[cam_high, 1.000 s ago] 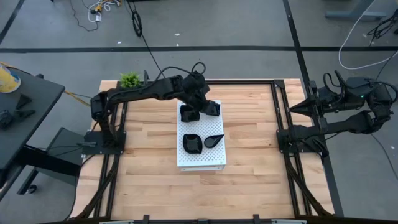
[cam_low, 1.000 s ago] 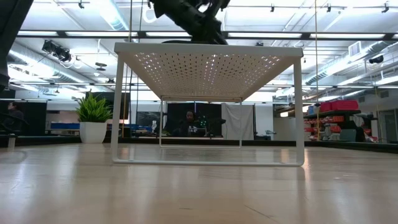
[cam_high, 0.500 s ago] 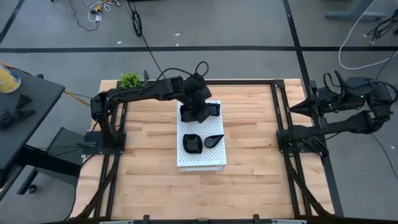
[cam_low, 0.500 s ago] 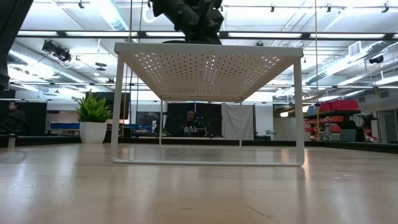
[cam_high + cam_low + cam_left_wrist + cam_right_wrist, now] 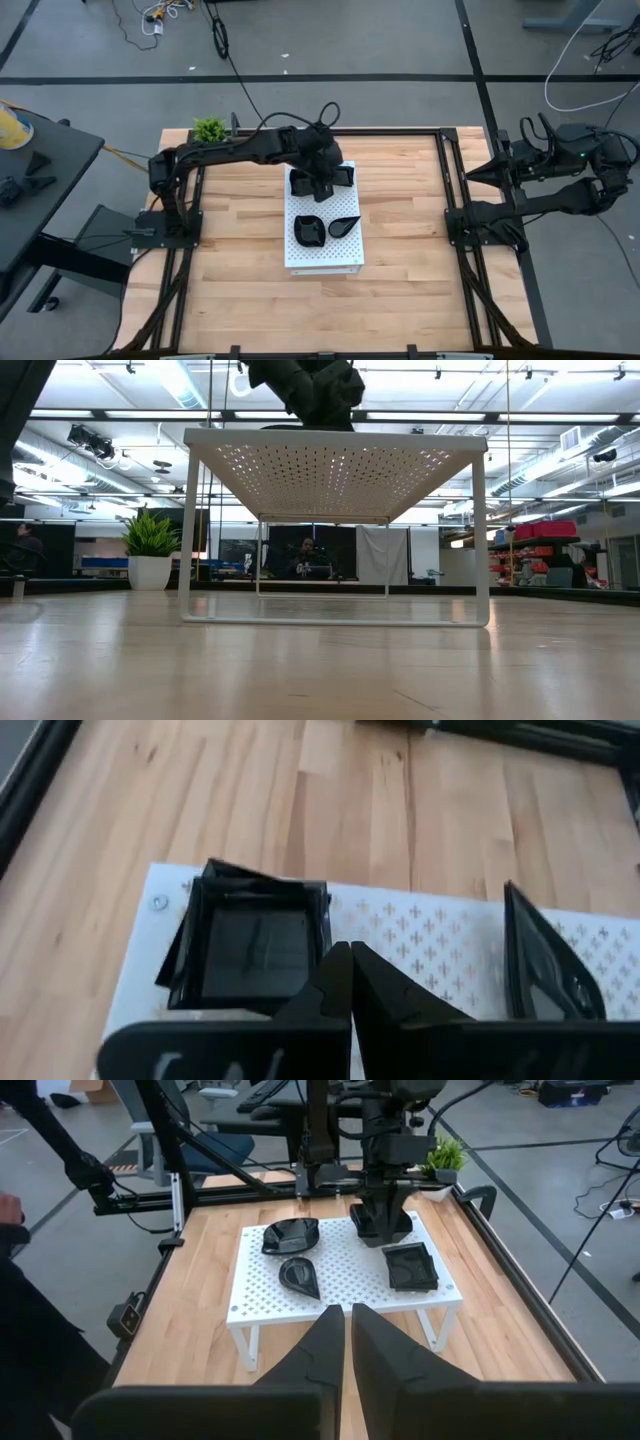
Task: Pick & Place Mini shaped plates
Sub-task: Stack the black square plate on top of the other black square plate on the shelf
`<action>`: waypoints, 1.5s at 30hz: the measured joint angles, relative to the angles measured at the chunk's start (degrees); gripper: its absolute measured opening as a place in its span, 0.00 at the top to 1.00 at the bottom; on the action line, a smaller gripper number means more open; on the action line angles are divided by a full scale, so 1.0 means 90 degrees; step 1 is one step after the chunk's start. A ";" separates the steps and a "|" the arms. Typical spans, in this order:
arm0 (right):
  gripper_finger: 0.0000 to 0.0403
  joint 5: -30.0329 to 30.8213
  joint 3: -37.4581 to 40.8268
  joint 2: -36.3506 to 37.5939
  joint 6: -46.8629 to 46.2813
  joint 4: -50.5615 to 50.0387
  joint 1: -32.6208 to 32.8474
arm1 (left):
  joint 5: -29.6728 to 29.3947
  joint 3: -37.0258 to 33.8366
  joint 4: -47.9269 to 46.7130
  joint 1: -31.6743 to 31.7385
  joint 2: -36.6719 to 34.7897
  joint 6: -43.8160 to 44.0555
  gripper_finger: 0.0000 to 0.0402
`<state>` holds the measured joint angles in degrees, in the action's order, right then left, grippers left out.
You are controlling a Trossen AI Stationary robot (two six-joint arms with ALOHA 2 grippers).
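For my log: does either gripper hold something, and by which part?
Nothing: left gripper shut empty beside a plate, right gripper shut empty aside.

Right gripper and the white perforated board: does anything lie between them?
Nothing: in the right wrist view, only bare wooden tabletop separates the right gripper from the white perforated board.
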<state>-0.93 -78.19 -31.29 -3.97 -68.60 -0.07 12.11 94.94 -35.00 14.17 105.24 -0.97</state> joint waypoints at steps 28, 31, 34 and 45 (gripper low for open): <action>0.93 0.0001 -0.0001 -0.0002 0.0001 -0.0002 0.0000 | -0.0800 0.0005 -0.0172 -0.0017 0.0069 -0.0593 1.00; 0.93 0.0001 0.0000 -0.0002 0.0002 0.0000 -0.0001 | -0.0798 0.0010 -0.0175 -0.0018 0.0152 -0.0635 1.00; 0.93 0.0001 0.0000 -0.0002 0.0000 -0.0002 -0.0001 | -0.0798 0.0001 -0.0161 -0.0020 0.0246 -0.0637 1.00; 0.93 0.0001 0.0000 0.0000 0.0000 0.0000 0.0002 | -0.1327 0.0237 -0.0406 0.0008 0.0225 -0.0636 1.00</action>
<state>-0.93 -78.19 -31.29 -3.96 -68.60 -0.05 0.16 97.07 -38.66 14.24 107.26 -6.70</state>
